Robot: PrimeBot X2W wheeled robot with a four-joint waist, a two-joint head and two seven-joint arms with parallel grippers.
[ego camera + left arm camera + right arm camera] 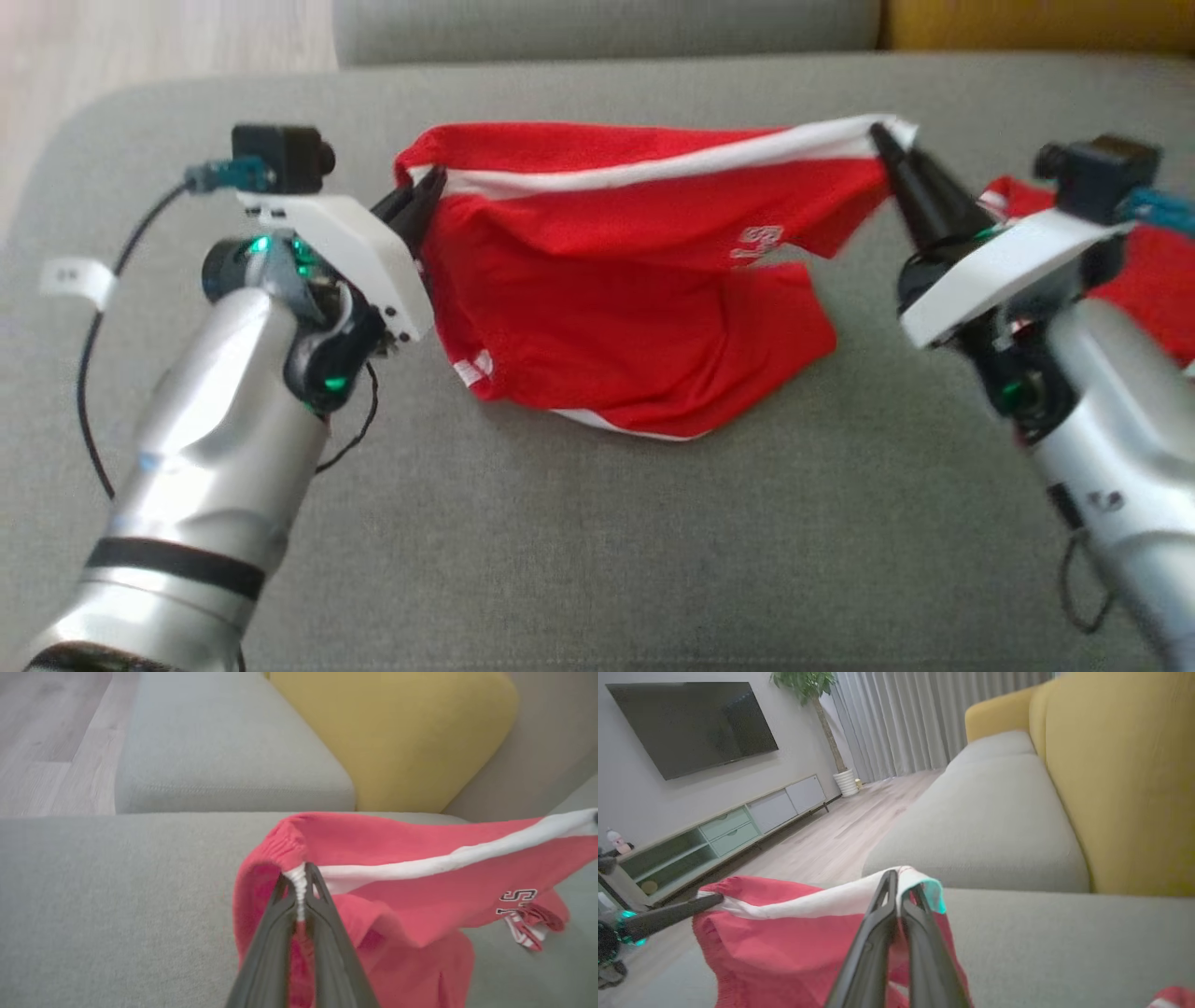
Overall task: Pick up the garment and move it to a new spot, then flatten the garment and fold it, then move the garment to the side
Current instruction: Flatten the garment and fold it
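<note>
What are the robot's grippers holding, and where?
Both pinch the red garment: the left gripper at one end of its white stripe, the right gripper at the other end.

Soft, even daylight; faint shadows; all views slightly blurred, wrist views bent at edges

— A grey sofa seat (pixel 597 541) with a yellow back cushion (pixel 397 737) behind it. What lies beyond?
— Pale wood floor (pixel 840 835), a wall-mounted television (pixel 691 723) above a low cabinet (pixel 738 821), and a potted plant (pixel 810 686) beside grey curtains (pixel 901 718).
</note>
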